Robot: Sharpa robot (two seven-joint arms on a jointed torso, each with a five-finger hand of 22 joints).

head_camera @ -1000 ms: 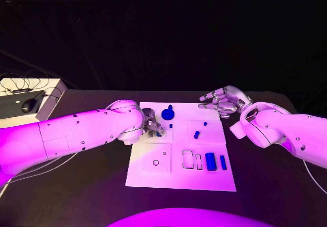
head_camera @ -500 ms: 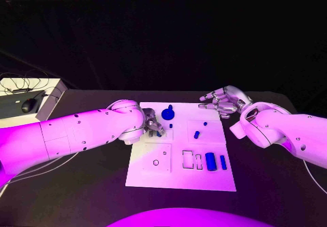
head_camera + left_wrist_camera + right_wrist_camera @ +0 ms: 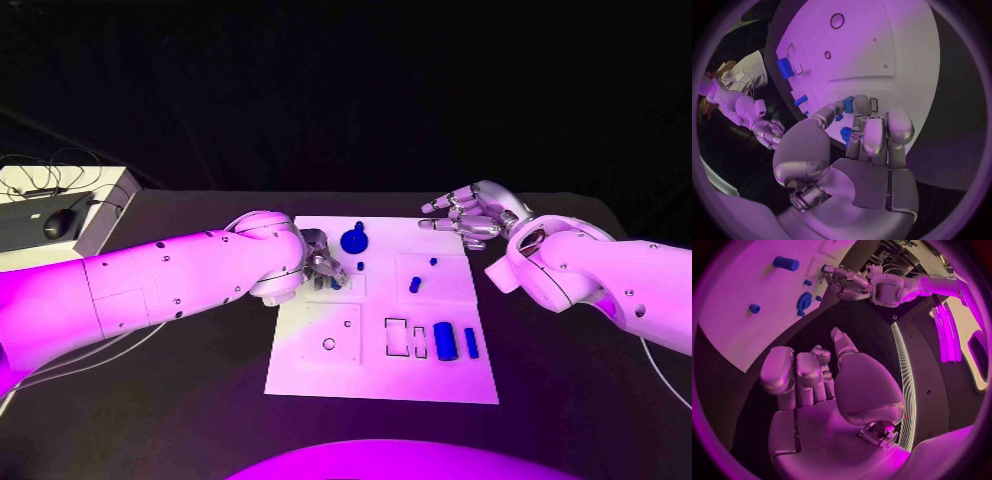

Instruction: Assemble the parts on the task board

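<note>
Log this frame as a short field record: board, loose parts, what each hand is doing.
board: white task board, middle of the black table
near-edge parts: two blue bars lying side by side
far-edge part: round blue piece
left hand: over the board's far left area, fingertips at a small blue part; grip cannot be confirmed
right hand: beside the board's far right corner, holding nothing, fingers apart

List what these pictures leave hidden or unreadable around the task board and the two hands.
- Head view: the left hand is mostly behind its own arm; its fingertips cover the board slot there.
- Left wrist view: a small blue part sits by the fingers; whether it is gripped cannot be told.
- Head view: the small blue parts on the task board are too small to tell their shape.
- Right wrist view: the right hand hides the table beneath it.
</note>
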